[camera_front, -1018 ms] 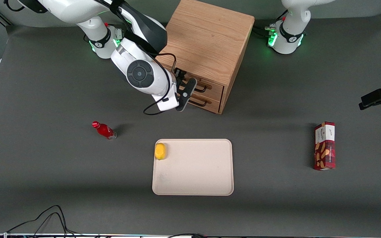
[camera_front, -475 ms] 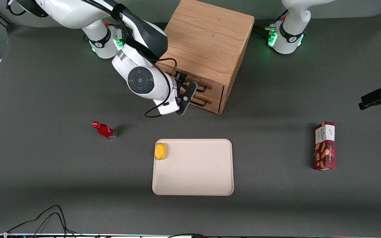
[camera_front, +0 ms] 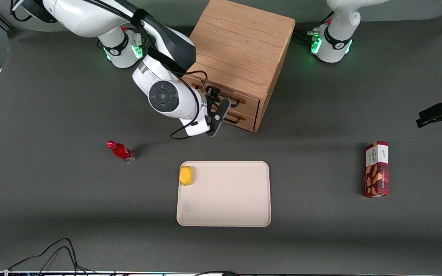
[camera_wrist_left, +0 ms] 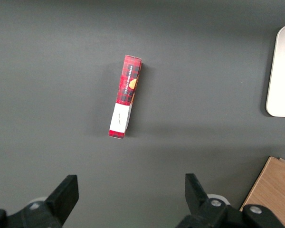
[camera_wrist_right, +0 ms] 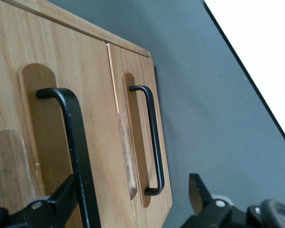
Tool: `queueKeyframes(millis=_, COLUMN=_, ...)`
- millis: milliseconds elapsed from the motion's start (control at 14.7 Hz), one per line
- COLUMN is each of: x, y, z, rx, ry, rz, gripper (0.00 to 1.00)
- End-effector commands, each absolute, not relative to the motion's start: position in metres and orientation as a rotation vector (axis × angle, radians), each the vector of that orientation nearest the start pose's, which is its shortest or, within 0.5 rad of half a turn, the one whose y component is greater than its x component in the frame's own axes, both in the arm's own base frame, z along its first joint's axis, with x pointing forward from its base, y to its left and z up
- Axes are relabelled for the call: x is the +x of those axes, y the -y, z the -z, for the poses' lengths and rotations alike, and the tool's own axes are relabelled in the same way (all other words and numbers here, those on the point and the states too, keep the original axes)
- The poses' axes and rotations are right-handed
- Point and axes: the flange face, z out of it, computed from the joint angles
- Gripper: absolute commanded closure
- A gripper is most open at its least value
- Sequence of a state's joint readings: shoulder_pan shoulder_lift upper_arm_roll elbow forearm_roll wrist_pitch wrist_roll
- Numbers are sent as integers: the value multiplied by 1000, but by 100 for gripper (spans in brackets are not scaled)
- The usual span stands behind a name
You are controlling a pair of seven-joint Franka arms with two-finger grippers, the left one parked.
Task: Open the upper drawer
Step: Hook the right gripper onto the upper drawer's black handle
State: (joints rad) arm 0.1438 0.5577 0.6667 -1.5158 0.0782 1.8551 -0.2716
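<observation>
On the counter [camera_front: 52, 191], the cabinet [camera_front: 240, 50] stands at 12 o'clock, its front facing 6 o'clock toward the tray [camera_front: 244, 199]. The bare strip between them looks wide enough for a full pull. The upper drawer [camera_wrist_right: 95, 95] is shut, flush with the lower drawer [camera_wrist_right: 133, 71]. The hand [camera_front: 218, 113] sits at its front, open, with the handle [camera_wrist_right: 78, 142] between the fingers, close to one. It seems placed for closing on the bar, then drawing toward 6 o'clock.
</observation>
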Motion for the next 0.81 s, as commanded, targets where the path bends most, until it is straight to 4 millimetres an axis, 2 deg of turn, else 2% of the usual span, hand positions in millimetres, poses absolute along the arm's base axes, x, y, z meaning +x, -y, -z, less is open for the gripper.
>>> queueKeyframes(millis=0, x=517, y=-449, z=-382, rx=-2404, ry=1337, rz=-270, gripper=0)
queueKeyframes(millis=204, x=521, y=-447, z=-369, rx=-2400, ry=1342, rz=-285, gripper=0)
queueKeyframes(millis=747, x=528, y=-442, z=-362, rx=-2409, ry=1328, rz=-271, gripper=0)
